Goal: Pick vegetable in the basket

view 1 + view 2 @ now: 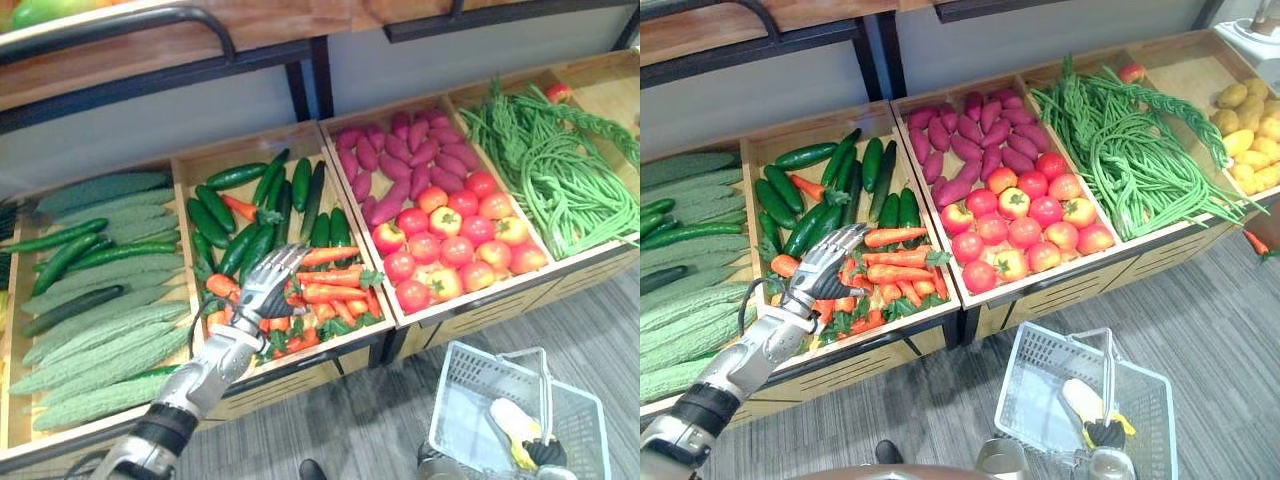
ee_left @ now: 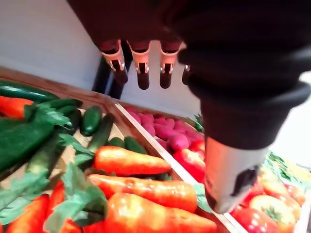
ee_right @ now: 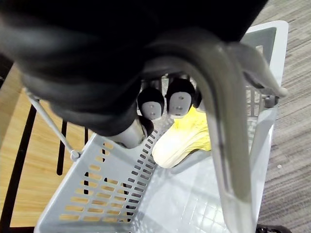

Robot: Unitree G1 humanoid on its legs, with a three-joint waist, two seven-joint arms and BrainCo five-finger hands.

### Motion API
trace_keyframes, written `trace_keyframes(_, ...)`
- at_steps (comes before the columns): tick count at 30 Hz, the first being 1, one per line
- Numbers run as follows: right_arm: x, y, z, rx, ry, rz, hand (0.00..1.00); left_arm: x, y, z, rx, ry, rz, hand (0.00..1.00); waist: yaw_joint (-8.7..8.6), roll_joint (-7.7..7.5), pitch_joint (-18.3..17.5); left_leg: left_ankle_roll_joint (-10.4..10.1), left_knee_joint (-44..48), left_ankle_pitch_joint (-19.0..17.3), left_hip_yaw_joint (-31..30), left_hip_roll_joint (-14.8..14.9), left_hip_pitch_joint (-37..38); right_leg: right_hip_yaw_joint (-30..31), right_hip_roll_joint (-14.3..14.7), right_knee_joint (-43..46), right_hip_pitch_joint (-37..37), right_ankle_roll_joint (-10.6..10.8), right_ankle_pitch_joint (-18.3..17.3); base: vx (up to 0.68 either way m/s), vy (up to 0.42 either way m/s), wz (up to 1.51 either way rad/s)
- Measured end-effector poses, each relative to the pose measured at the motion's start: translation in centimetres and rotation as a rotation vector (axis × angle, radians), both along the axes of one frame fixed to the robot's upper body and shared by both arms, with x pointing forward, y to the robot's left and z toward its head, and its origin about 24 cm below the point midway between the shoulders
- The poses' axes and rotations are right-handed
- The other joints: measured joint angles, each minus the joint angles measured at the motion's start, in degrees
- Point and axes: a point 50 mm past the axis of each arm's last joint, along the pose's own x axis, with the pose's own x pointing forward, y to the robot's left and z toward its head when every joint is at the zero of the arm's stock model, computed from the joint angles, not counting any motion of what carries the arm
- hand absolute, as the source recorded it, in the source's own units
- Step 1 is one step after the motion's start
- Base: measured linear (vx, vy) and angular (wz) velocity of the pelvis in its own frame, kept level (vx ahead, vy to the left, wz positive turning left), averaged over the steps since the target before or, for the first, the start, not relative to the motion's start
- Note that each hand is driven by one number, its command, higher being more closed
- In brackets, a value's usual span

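Note:
Orange carrots (image 1: pixel 335 280) with green tops lie in the front half of the second wooden crate (image 1: pixel 300 140). My left hand (image 1: pixel 265 285) hovers over them, open, with straight fingers (image 2: pixel 142 68) that hold nothing; the carrots (image 2: pixel 146 191) lie just below it. At the lower right my right hand (image 3: pixel 160 102) is shut on the grey handle (image 3: pixel 223 121) of a pale plastic basket (image 1: pixel 450 400). A pale yellow vegetable (image 3: pixel 182 138) lies inside the basket.
Cucumbers (image 1: pixel 225 215) fill the back of the carrot crate. Bitter gourds (image 1: pixel 100 340) lie to the left; purple sweet potatoes (image 1: pixel 400 150), tomatoes (image 1: pixel 450 240), long beans (image 1: pixel 560 170) and potatoes (image 1: pixel 1250 140) to the right. A wooden shelf (image 1: pixel 150 45) overhangs the crates.

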Motion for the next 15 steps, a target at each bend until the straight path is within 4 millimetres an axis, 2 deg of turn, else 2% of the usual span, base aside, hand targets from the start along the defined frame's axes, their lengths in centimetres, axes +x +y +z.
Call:
trace_keyframes(2,0.6,-0.4,0.6,-0.024,-0.032,0.013,1.0,0.5,-0.5,0.0,0.02,0.016,-0.026,0.0,-0.09,0.72,-0.2,-0.1,0.0,0.1,0.9,0.7,-1.5,1.5,0.5,0.6,-2.2,-0.7,0.7,-0.04,-0.006,-0.24)
trace_keyframes(7,1.4,-1.2,1.9,-0.1,-0.07,0.059,1.0,0.8,-1.1,-1.4,0.084,0.109,-0.062,0.0,-0.27,0.9,-0.2,-0.6,0.0,1.2,3.0,1.5,-1.8,4.2,1.3,0.9,-4.2,-1.2,2.6,-0.06,-0.008,-0.24)
trace_keyframes(10,1.8,-1.8,2.7,-0.152,-0.095,0.077,1.0,1.1,-1.4,-1.5,0.107,0.133,-0.087,0.0,-0.31,1.17,-0.1,-0.5,0.0,0.6,4.5,2.0,-3.2,5.3,1.7,1.7,-6.4,-1.1,2.7,-0.11,-0.018,-0.16)
trace_keyframes(15,2.9,-3.0,4.5,-0.224,-0.154,0.105,1.0,1.0,-0.7,-3.1,0.146,0.233,-0.065,0.0,-0.4,1.82,0.2,-0.3,0.0,0.0,8.2,1.7,-3.6,8.6,1.9,0.4,-8.0,-0.5,4.8,-0.12,-0.005,-0.26)
